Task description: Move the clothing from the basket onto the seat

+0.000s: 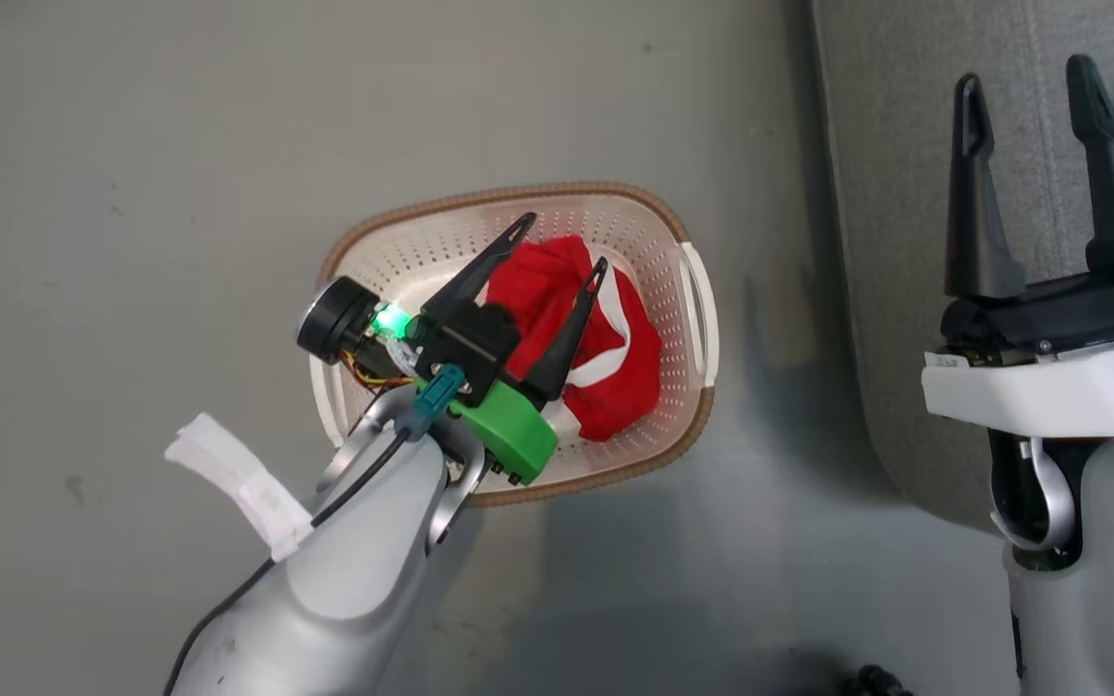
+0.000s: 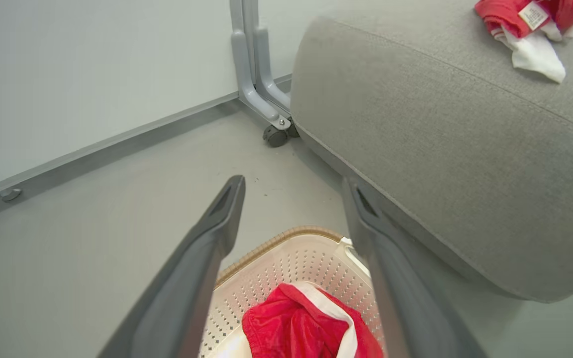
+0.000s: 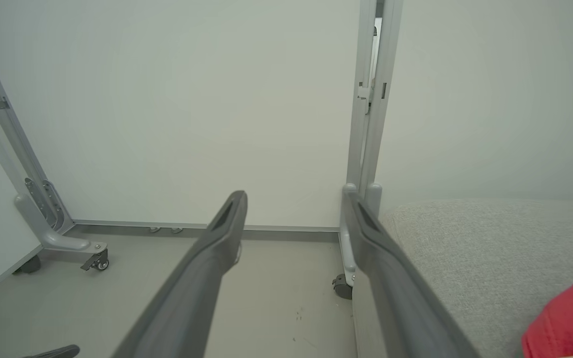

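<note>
One red white-trimmed garment [image 2: 503,15] lies on the grey fabric seat [image 2: 440,149], its twin [image 1: 547,285] in the cream perforated basket [image 1: 393,256]; left gripper [image 1: 565,240] and right gripper [image 1: 1023,72] gape empty.

Red garment [image 1: 630,391] crumpled in cream basket [image 1: 393,256] on floor [image 1: 131,193]; second garment [image 2: 505,15] on grey seat [image 2: 440,129].

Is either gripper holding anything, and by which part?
Nothing is held. The left gripper hangs open over the red white-trimmed garment in the cream perforated plastic basket; the right gripper is open above the grey fabric seat.
</note>
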